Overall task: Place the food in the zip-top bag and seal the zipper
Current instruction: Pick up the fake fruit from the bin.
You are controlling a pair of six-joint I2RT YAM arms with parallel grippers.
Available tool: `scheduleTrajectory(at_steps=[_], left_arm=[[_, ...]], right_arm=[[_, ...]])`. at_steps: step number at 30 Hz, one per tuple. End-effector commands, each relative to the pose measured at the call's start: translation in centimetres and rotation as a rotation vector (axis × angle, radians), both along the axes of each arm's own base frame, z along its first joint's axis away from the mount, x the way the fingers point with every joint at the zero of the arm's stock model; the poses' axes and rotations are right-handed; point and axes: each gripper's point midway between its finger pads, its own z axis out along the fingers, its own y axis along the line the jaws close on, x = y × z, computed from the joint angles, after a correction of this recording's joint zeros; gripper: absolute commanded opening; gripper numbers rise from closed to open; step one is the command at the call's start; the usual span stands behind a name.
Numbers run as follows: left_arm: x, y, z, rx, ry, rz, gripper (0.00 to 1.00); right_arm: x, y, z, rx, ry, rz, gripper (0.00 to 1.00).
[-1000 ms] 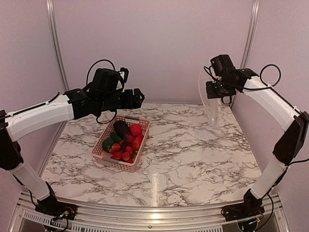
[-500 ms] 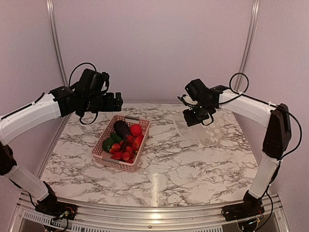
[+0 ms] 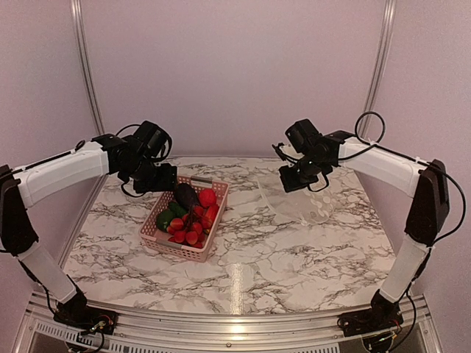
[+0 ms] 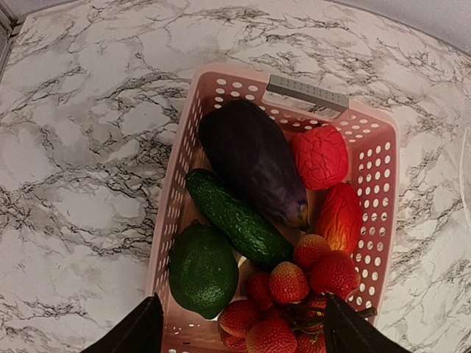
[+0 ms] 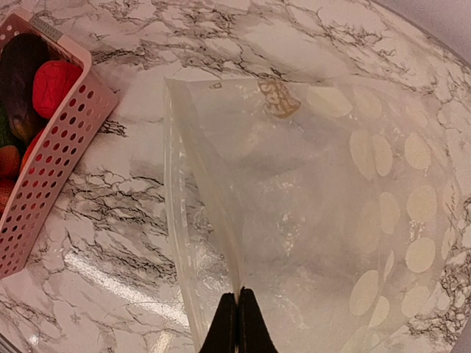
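The food lies in a pink basket (image 3: 176, 252): a dark purple eggplant (image 4: 254, 158), a red tomato (image 4: 320, 156), a green cucumber (image 4: 235, 219), a round green piece (image 4: 202, 268), an orange-red piece (image 4: 340, 217) and several small red strawberries (image 4: 294, 283). My left gripper (image 3: 163, 179) hovers open above the basket's near-left end, its fingers either side of the strawberries (image 4: 243, 331). My right gripper (image 3: 293, 180) is shut on one lip of the zip-top bag (image 3: 309, 202), which drapes onto the table. The mouth gapes slightly, and the zipper (image 5: 174, 220) runs along its left edge, with my right gripper (image 5: 238, 294) pinching the upper lip.
The pink basket (image 5: 51, 162) sits left of the bag with a strip of marble table (image 3: 250, 250) between them. Metal frame posts (image 3: 85, 66) stand at the back corners, and pale walls close in on both sides.
The left arm came down and left over the basket, and its jaws narrowed a little. The right gripper carried the bag from the back right down towards the middle, so the bag now rests on the table.
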Motion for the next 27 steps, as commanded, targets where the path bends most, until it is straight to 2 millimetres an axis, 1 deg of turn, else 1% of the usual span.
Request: scheduleTrajectory(at_steps=[1, 8, 11, 15, 20, 24, 27], left_arm=[[-1.8, 1.0, -3.8, 0.050, 0.169, 0.038, 0.77], [-2.5, 1.0, -7.6, 0.022, 0.280, 0.157, 0.71], [-2.8, 1.0, -8.9, 0.010, 0.315, 0.211, 0.71], [-2.8, 1.2, -10.1, -0.001, 0.329, 0.279, 0.70], [-2.9, 2.3, -11.7, 0.026, 0.330, 0.397, 0.70], [-2.5, 2.2, -12.8, 0.028, 0.336, 0.422, 0.71], [-2.0, 1.9, -13.3, 0.036, 0.335, 0.423, 0.74]], right_arm=[[-0.1, 0.1, 2.1, 0.049, -0.038, -0.003, 0.00], [-0.3, 0.2, 2.2, 0.060, -0.033, 0.000, 0.00], [-0.4, 0.3, 2.2, 0.068, -0.032, 0.003, 0.00], [-0.5, 0.3, 2.1, 0.070, -0.030, 0.004, 0.00], [-0.7, 0.5, 1.7, 0.084, -0.020, 0.008, 0.00], [-0.9, 0.5, 1.5, 0.086, -0.018, 0.009, 0.00], [-1.0, 0.5, 1.4, 0.087, -0.018, 0.007, 0.00]])
